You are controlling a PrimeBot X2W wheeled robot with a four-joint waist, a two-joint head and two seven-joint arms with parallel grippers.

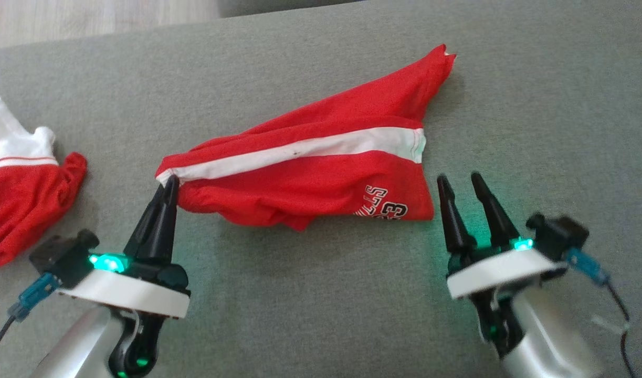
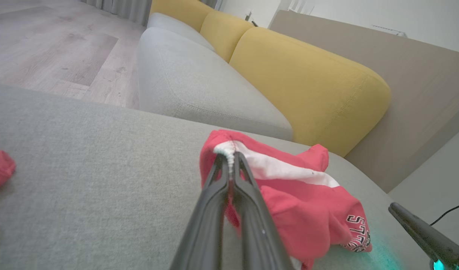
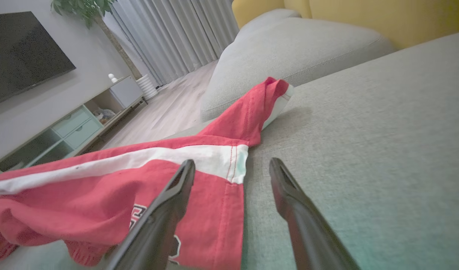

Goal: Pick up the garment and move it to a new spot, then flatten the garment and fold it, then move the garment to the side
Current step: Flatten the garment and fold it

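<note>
The garment, red shorts with a white side stripe and black-and-white lettering, is spread loosely over the grey cushion, creased rather than flattened, with one red corner drawn out toward the far side. At the garment's left end, where the white stripe finishes, the cloth is pinched between the clenched fingers of the left gripper. The right gripper is held released, its jaws apart and nothing grasped, just beside the garment's right hem near the lettering; whether the cloth is touched there cannot be told. A bunched red-and-white piece of clothing is seen well apart from the garment, beyond its gripped end
</note>
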